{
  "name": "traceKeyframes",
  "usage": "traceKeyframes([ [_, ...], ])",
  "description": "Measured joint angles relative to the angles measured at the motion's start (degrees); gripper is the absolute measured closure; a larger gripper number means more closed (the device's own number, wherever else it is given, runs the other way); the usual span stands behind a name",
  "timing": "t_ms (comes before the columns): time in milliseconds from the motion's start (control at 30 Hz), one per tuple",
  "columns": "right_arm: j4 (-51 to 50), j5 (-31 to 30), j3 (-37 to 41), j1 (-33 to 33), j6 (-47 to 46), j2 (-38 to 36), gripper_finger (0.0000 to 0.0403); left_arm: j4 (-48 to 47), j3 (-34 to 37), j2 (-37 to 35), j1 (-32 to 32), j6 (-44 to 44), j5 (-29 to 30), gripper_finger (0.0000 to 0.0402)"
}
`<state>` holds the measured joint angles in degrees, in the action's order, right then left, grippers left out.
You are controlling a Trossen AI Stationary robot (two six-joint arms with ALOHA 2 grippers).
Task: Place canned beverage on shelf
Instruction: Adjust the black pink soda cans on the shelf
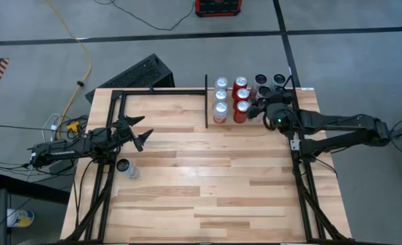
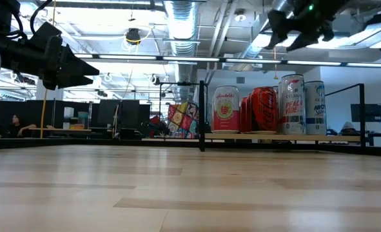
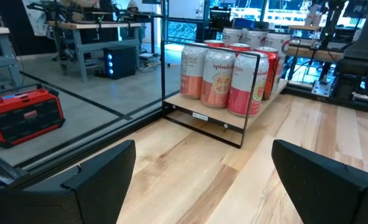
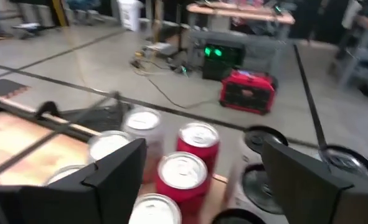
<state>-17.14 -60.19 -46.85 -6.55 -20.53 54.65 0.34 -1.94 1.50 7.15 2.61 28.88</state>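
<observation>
Bench (image 1: 207, 177) carries the shelf (image 1: 255, 122) at its far right corner, cans (image 1: 231, 101) standing on it in rows. Right end effector (image 1: 263, 109) hovers above them, spread wide, empty. Left end effector (image 1: 141, 133) hangs by the left edge, wide, empty; one can (image 1: 127, 167) stands nearby. Labels read "spindrift" (image 3: 219, 65) and "PEACH" (image 2: 291, 106).

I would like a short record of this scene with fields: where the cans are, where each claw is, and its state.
shelf: back of table, black rails
cans on shelf: silver row, red row, dark cans
loose can: upright at table's left edge
left claw: open, empty, above table's left side
right claw: open, empty, above the shelved cans
</observation>
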Motion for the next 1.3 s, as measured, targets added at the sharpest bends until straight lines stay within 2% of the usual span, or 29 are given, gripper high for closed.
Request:
traceKeyframes([
  [100, -2.97, 3.65, -0.02, -4.07, -3.39, 0.02, 0.0093, 0.01, 0.00, 0.00, -0.01, 0.00, -0.01, 0.0040],
  [233, -7.25, 10.46, -0.02, -9.51, -7.82, 0.44, 0.0159, 0.02, 0.00, -0.01, 0.00, 0.00, 0.00, 0.0040],
  [400, -18.14, 14.76, -4.63, -14.48, -9.94, -0.04, 0.0289, 0.02, -0.01, -0.02, -0.01, 0.00, -0.02, 0.0040],
  [500, -21.32, 16.54, -6.39, -15.53, -10.04, 0.00, 0.0373, 0.00, -0.01, 0.00, 0.00, 0.00, -0.02, 0.0040],
  [533, -21.71, 16.92, -6.63, -15.81, -9.95, 0.00, 0.0384, 0.00, -0.01, -0.01, -0.01, 0.00, -0.02, 0.0040],
  [767, -25.58, 22.65, -6.75, -21.63, -13.09, 0.08, 0.0384, 0.01, 0.00, 0.00, -0.01, 0.00, -0.02, 0.0040],
  [1167, -27.62, 22.94, -6.71, -25.22, -13.07, 3.70, 0.0386, 0.01, 0.00, -0.01, -0.01, 0.00, -0.01, 0.0040],
  [1300, -27.26, 21.34, -6.71, -25.85, -12.73, 5.37, 0.0386, 0.02, 0.00, 0.00, 0.01, 0.00, -0.02, 0.0040],
])
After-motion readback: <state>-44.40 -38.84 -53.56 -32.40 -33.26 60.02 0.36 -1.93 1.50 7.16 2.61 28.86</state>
